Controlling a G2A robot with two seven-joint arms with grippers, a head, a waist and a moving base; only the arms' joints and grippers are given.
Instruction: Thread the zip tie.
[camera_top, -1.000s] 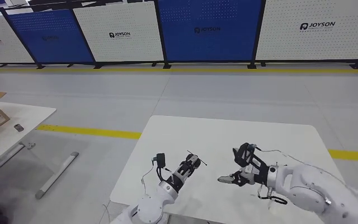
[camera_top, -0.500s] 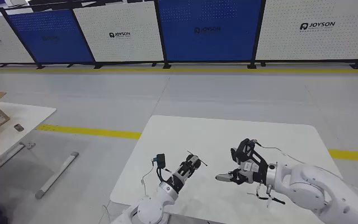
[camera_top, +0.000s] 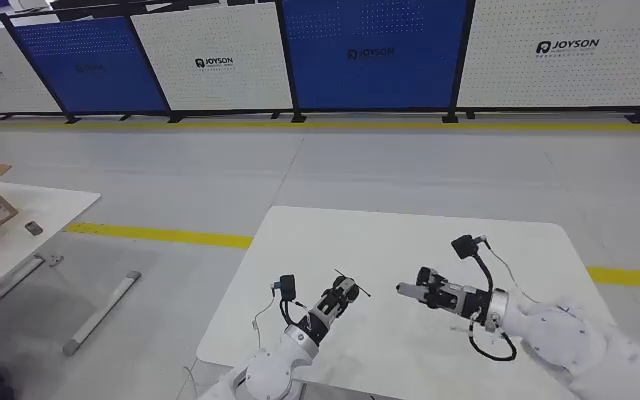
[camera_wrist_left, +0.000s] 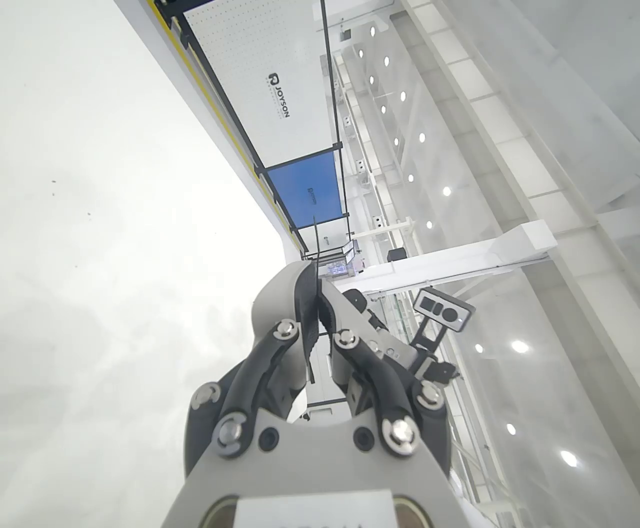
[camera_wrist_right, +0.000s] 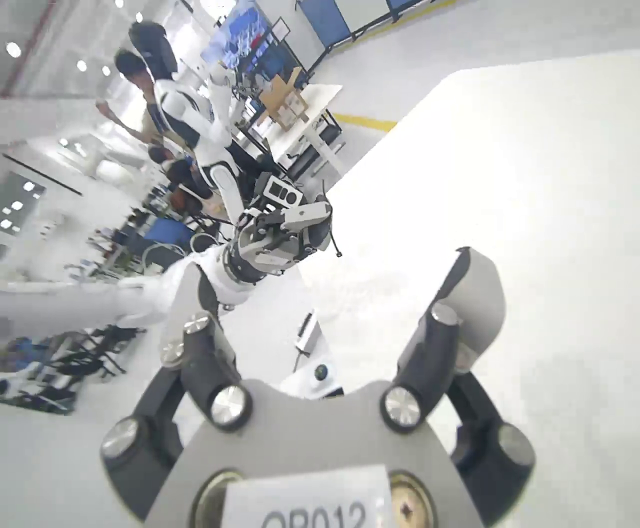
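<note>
A thin black zip tie (camera_top: 352, 283) is pinched in my left gripper (camera_top: 345, 292), which is shut on it just above the white table (camera_top: 400, 230) near the front edge. From the left wrist, the zip tie (camera_wrist_left: 315, 240) juts out past the closed left gripper (camera_wrist_left: 316, 287). My right gripper (camera_top: 405, 291) hovers a short way to the right of it, pointing at it. The right gripper (camera_wrist_right: 332, 295) is open and holds nothing. Beyond it the left gripper (camera_wrist_right: 300, 225) shows with the zip tie (camera_wrist_right: 334, 237) hanging from its tip.
The table's near-left edge (camera_top: 235, 300) lies close to the left arm. A second white table (camera_top: 40, 215) with small items stands off to the left across the floor. Blue and white panels (camera_top: 370, 55) line the back.
My right gripper has risen and turned at the wrist, now level with the left gripper and pointing at it. The left arm and zip tie have stayed put.
</note>
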